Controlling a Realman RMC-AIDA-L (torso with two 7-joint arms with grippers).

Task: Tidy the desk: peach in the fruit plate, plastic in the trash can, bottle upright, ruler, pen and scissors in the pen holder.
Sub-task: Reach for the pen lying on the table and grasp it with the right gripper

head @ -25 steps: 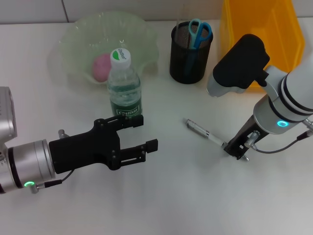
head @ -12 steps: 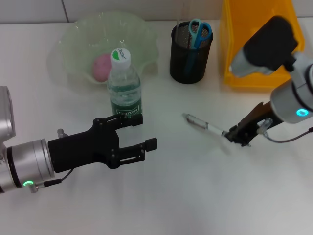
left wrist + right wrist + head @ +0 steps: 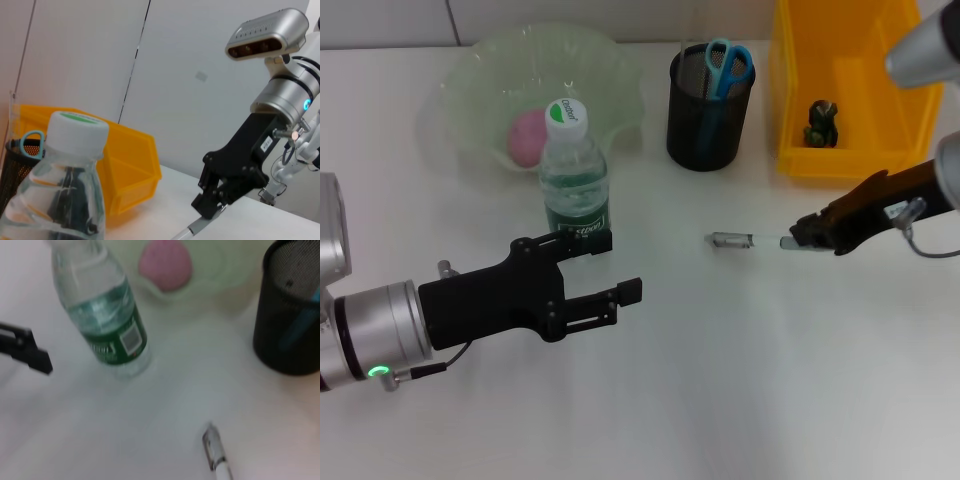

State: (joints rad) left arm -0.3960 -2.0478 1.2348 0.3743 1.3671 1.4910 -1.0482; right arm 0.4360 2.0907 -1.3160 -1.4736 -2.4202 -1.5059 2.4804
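Note:
My right gripper [image 3: 807,238] is shut on one end of the silver pen [image 3: 745,241], which sticks out level toward the bottle; the same gripper [image 3: 218,201] and pen [image 3: 187,231] show in the left wrist view. The pen [image 3: 217,455] also shows in the right wrist view. The bottle [image 3: 575,180] stands upright, its cap on. My left gripper [image 3: 615,267] is open just in front of it, not touching. A pink peach [image 3: 528,135] lies in the green fruit plate [image 3: 610,60]. Blue scissors [image 3: 728,65] stand in the black mesh pen holder [image 3: 710,110]. I cannot make out a ruler for sure.
A yellow bin [image 3: 790,90] stands at the back right with a small dark crumpled object [image 3: 818,122] inside. The bottle [image 3: 107,315], peach [image 3: 165,262] and pen holder [image 3: 290,315] lie ahead of the right wrist camera.
The right arm swung right and up, carrying the pen; the pen turned from slanted to level. The yellow bin's inside came into view. The left arm stayed put.

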